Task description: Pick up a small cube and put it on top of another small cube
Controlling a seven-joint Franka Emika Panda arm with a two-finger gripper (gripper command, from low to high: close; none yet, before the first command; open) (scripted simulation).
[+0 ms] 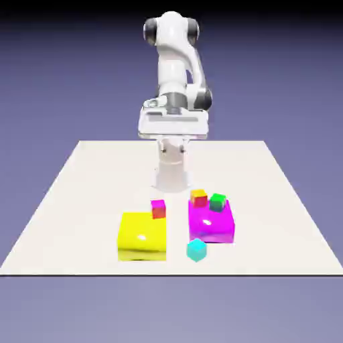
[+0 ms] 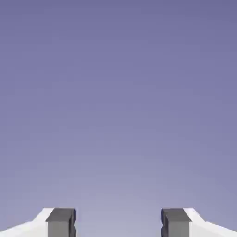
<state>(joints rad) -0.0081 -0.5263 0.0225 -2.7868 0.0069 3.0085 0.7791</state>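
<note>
The cyan cube (image 1: pixel 196 250) lies in front of and below the parted end effector (image 2: pixel 118 223); picking is likely unstarted, so lower toward a cube.

This is a simulated robotics scene, rendered rather than filmed. Beyond and below the gripper (image 1: pixel 173 149), as the exterior view shows it, a plain off-white tabletop (image 1: pixel 100 194) spreads out with crisp edges and no grain. Behind and above the gripper, a smooth blue-violet backdrop (image 1: pixel 60 87) darkens to black at the top, and the same flat colour fills the hand view ahead of the fingertips (image 2: pixel 61 222). Lower than the gripper and nearer the camera lie glossy blocks (image 1: pixel 143 236) in pure, saturated colours, with simple computer-made highlights.
</note>
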